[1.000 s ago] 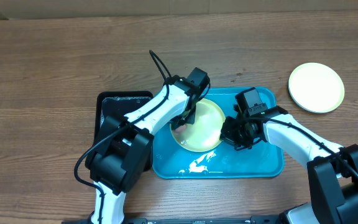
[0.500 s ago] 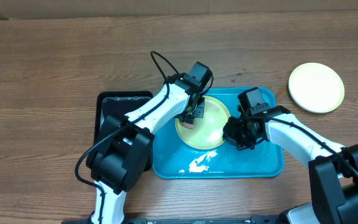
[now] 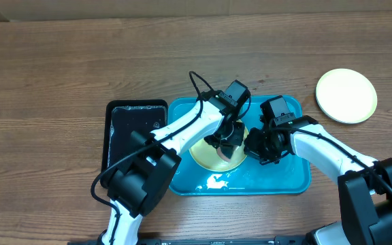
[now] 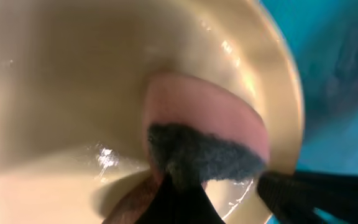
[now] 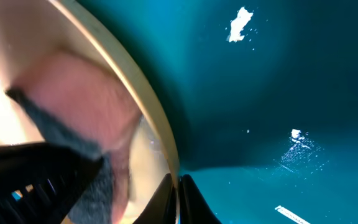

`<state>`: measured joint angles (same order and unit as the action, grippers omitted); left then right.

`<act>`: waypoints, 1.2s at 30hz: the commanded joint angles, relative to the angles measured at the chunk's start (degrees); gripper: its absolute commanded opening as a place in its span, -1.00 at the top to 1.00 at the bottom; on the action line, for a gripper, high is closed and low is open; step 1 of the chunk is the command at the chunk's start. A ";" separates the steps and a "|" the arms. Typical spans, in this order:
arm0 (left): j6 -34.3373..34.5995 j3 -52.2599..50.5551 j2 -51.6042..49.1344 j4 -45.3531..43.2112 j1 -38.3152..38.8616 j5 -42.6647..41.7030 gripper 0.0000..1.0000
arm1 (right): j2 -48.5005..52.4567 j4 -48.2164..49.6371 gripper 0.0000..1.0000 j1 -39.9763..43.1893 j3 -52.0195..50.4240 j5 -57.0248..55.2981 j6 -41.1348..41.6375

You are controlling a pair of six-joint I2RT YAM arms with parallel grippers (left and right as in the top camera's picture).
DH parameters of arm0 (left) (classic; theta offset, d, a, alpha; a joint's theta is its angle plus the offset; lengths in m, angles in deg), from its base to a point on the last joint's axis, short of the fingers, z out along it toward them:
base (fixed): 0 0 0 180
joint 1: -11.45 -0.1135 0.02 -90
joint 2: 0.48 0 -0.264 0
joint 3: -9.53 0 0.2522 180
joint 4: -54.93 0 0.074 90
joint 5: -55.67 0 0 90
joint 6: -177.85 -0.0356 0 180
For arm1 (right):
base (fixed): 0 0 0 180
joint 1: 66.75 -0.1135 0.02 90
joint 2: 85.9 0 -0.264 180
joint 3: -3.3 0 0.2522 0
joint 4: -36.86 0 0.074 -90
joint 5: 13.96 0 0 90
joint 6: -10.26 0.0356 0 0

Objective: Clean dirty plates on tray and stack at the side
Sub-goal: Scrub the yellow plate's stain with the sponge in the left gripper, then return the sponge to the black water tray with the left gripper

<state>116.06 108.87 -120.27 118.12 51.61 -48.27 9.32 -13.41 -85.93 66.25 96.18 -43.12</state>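
Observation:
A pale yellow-green plate (image 3: 211, 155) lies on the turquoise tray (image 3: 284, 175). My left gripper (image 3: 227, 138) is over the plate's right half, shut on a pink sponge with a dark grey scouring face (image 4: 210, 146) that presses against the wet inside of the plate (image 4: 67, 81). My right gripper (image 3: 256, 147) is shut on the plate's right rim; in the right wrist view its thin fingertips (image 5: 176, 200) pinch the rim of the plate (image 5: 143, 102), with the sponge (image 5: 82, 99) just beyond. A second pale plate (image 3: 346, 95) sits on the table at the far right.
A black rectangular tray (image 3: 131, 129) lies against the turquoise tray's left side. White glints of light mark the tray floor near its front edge. Both arms cross over the tray's middle, close together.
My left gripper has swept the sponge rightward across the plate, from its upper-left edge to its right half near the right gripper. The right gripper has kept its hold on the rim.

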 commanded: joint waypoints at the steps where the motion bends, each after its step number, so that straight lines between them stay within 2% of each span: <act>1: 1.20 0.46 -1.81 4.04 -0.37 0.50 0.92 | 0.11 0.20 0.92 -0.24 0.37 -0.50 -0.87; 15: 4.02 0.46 -1.81 15.52 -6.99 20.44 0.92 | 0.11 0.26 0.92 -0.24 0.37 -0.50 -0.87; 22: 3.93 3.93 -1.60 17.20 -7.98 20.46 0.92 | 0.11 1.33 0.92 -0.24 0.37 -0.50 -0.87; 32: 4.20 21.88 -1.60 25.31 -8.48 21.57 0.92 | 0.11 2.64 0.92 -0.24 0.37 -0.50 -0.68; 36: 5.77 25.51 -1.60 30.88 -10.36 23.10 0.91 | 0.11 2.89 0.92 -0.24 0.37 -0.52 -0.72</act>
<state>119.53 131.93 -121.80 146.47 43.11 -27.92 9.32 -10.94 -86.19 66.25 96.03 -43.75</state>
